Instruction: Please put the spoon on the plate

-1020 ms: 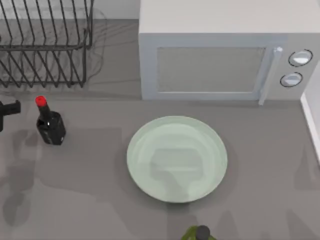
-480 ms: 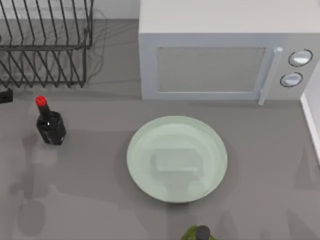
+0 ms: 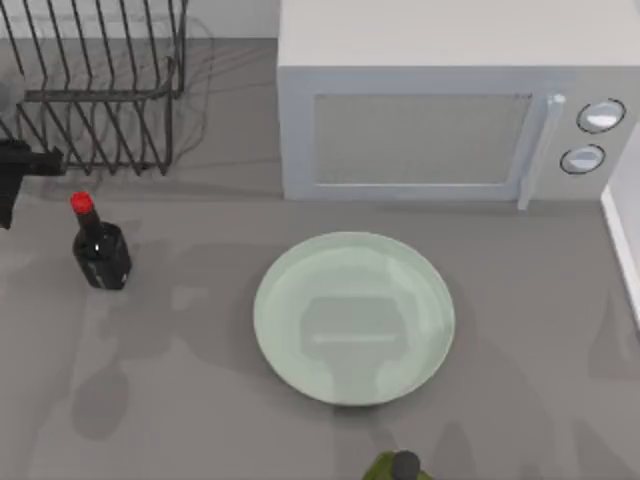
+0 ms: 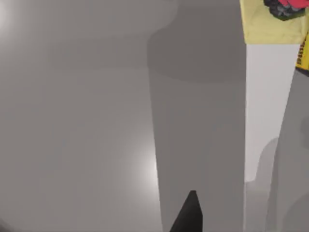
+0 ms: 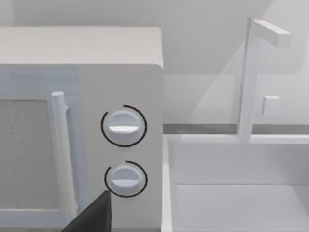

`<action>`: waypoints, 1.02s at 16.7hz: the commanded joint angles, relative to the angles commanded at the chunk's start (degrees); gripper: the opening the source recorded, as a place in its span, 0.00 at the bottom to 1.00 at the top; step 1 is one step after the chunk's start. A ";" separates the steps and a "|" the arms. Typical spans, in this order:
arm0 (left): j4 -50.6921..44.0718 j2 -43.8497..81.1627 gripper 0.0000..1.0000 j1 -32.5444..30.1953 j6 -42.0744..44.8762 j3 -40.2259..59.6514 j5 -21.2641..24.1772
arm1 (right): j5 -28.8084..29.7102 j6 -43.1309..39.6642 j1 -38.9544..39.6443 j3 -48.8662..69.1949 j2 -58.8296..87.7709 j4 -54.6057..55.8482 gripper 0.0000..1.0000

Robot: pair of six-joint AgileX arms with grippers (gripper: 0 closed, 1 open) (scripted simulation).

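The plate (image 3: 354,318) lies flat on the grey table (image 3: 540,380), about midway across it, in front of the white microwave (image 3: 440,120) and apart from it. Its pale green surface is bare and glossy. Where the spoon is, I cannot tell.

Well to the left of the plate stands a dark bottle (image 3: 100,250) with a red cap, upright. Behind the bottle, at the table's back left, is a black wire rack (image 3: 95,100). At the near edge of the table, just in front of the plate, a green thing with a dark top (image 3: 395,467) pokes into the top view.

My left arm (image 3: 18,175) is at the top view's left edge, between the rack and the bottle, near both. Its wrist camera looks at plain grey surface, with a white and yellow box (image 4: 270,96) to one side and one dark tip of my left jaws low in the picture; whether they are apart or together I cannot tell.

My right wrist camera faces the microwave's two round knobs (image 5: 123,125) and its upright handle (image 5: 60,154), with a white basin (image 5: 231,193) beside the microwave. One dark tip of my right jaws sits before the microwave's door; apart or together, I cannot tell.
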 joint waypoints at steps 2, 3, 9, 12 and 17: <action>-0.52 0.34 0.00 -4.64 5.57 3.91 -0.08 | 0.00 0.00 0.00 0.00 0.00 0.00 1.00; -0.77 0.81 0.00 -7.41 8.65 5.94 -0.11 | 0.00 0.00 0.00 0.00 0.00 0.00 1.00; -1.73 8.23 0.00 -27.04 27.76 17.00 -0.49 | 0.00 0.00 0.00 0.00 0.00 0.00 1.00; -1.98 14.14 0.00 -35.78 35.54 20.94 -0.85 | 0.00 0.00 0.00 0.00 0.00 0.00 1.00; -2.68 24.56 0.00 -43.57 42.58 23.33 -0.60 | 0.00 0.00 0.00 0.00 0.00 0.00 1.00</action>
